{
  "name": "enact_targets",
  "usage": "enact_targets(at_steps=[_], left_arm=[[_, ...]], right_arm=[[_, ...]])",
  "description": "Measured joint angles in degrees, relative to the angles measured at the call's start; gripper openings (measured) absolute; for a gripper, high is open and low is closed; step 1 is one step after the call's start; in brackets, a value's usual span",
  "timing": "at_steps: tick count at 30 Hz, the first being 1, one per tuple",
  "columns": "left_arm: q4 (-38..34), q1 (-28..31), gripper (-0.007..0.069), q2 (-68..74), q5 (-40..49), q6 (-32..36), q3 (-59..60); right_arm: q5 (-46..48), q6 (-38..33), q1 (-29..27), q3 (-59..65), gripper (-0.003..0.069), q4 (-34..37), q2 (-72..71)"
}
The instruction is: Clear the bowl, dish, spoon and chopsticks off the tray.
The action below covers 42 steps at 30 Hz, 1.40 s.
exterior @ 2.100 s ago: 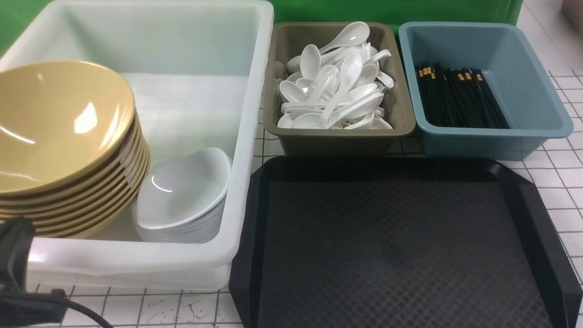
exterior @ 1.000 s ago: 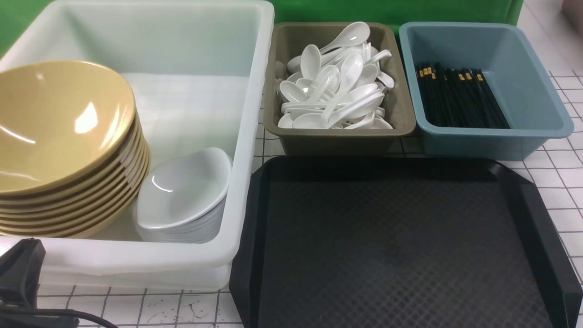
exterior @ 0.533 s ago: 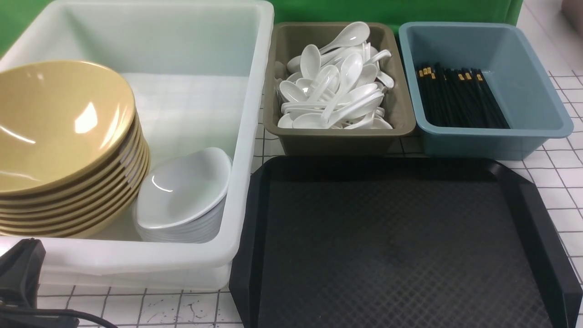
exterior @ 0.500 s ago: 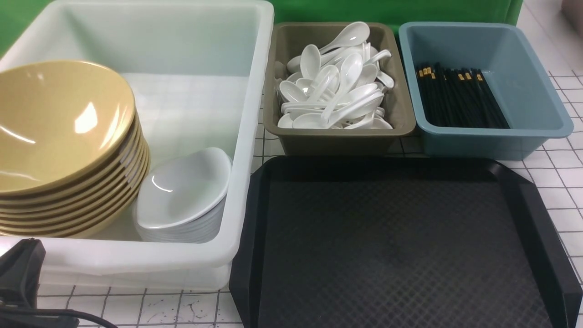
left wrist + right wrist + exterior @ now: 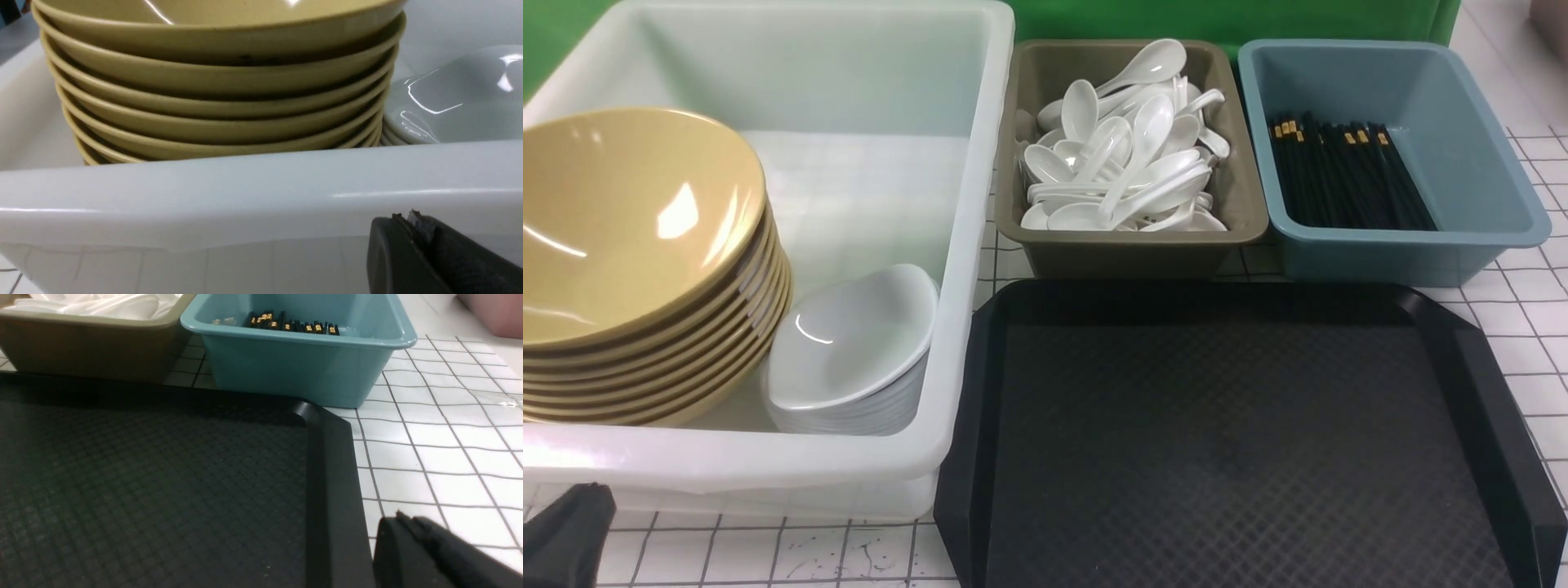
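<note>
Your tray [image 5: 1241,441] sits bare at 5 o'clock on tiled tabletop [image 5: 1535,327]. Yellow bowls [image 5: 629,237] stacked in white tub [image 5: 980,163] at 9 o'clock, white dishes [image 5: 849,343] nested beside them. Spoons [image 5: 1119,155] piled in grey-brown tub [image 5: 1250,220] at 12, chopsticks [image 5: 1347,171] in blue tub [image 5: 1478,163] at 1. Your left claw [image 5: 402,222] pressed closed, holding nothing, just outside white tub's near wall. Your right claw [image 5: 402,522] closed, empty, beside tray's right rim.
</note>
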Motion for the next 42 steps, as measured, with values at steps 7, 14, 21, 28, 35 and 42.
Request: enact_targets(at_steps=[7, 14, 21, 28, 35, 42], left_arm=[[-2.76, 0.00, -0.0012, -2.18, 6.50, 0.00, 0.00], [-1.94, 0.00, -0.0012, -2.25, 7.65, 0.24, -0.10], [1.58, 0.00, -0.0012, -2.31, 7.22, 0.34, -0.10], [2.32, 0.00, -0.0012, -2.31, 7.22, 0.34, -0.10], [2.32, 0.00, -0.0012, -2.31, 7.22, 0.47, -0.10], [2.32, 0.00, -0.0012, -2.31, 7.22, 0.52, -0.10]], right_arm=[[0.05, 0.00, 0.00, 0.00, 0.0057, 0.00, -0.05], [0.05, 0.00, 0.00, 0.00, 0.0064, 0.00, -0.05], [0.05, 0.00, 0.00, 0.00, 0.0071, 0.00, -0.05], [0.05, 0.00, 0.00, 0.00, 0.0078, 0.00, -0.05], [0.05, 0.00, 0.00, 0.00, 0.0086, 0.00, -0.05], [0.05, 0.00, 0.00, 0.00, 0.0092, 0.00, -0.05]])
